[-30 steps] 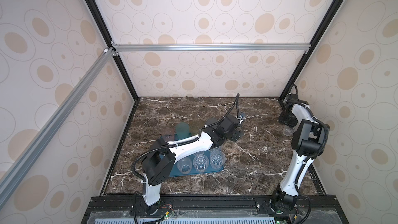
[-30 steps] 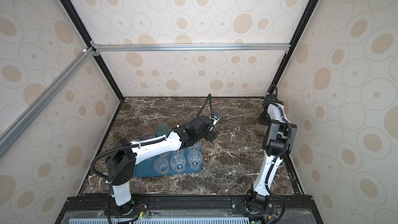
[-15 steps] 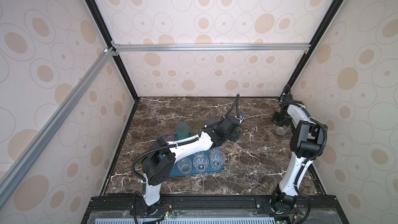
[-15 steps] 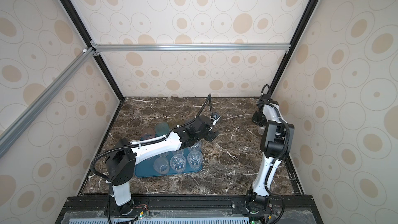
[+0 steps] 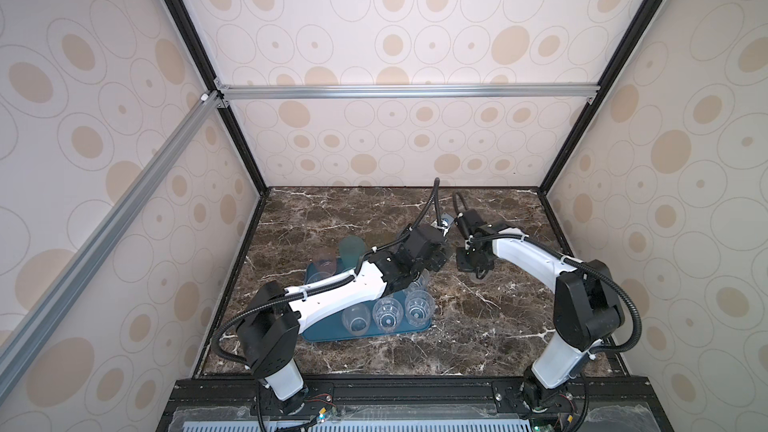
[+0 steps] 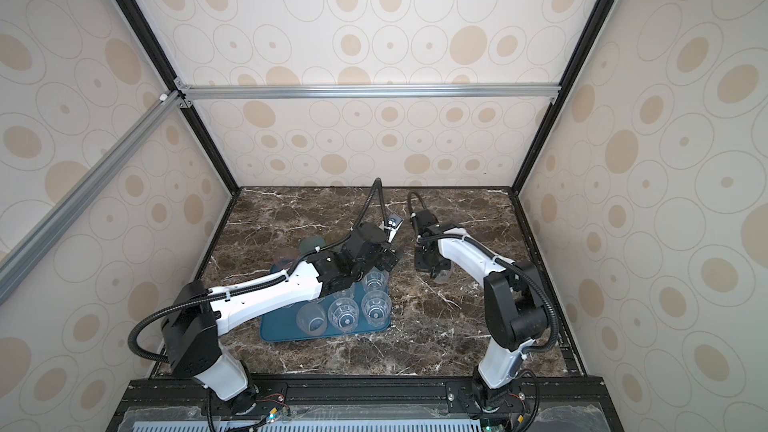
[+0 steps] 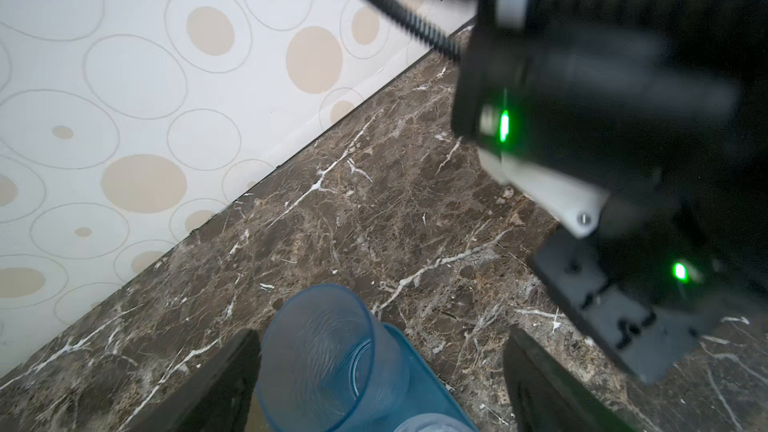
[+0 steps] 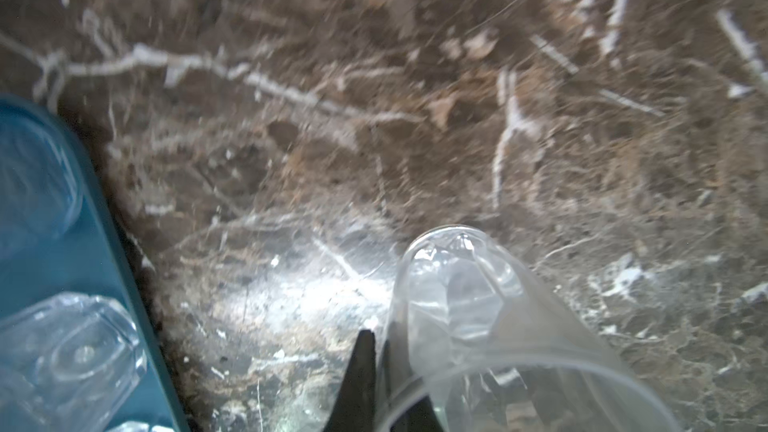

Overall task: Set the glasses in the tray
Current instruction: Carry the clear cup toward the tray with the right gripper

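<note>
So the right gripper (image 8: 376, 351) is pinching a clear glass (image 8: 465, 297) just beside the tray (image 8: 108, 218); next, set it down on the table. The left gripper (image 7: 382, 371) gapes wide.

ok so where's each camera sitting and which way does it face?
Top views: high at the front, looking down on the marble table; left arm and right arm whole.
Left wrist: on its arm, faces the back wall past the open left end effector and a grey-blue glass.
Right wrist: on its arm, faces down past the right end effector, shut on a clear glass.
Shared: the tray shows in all four.
</note>
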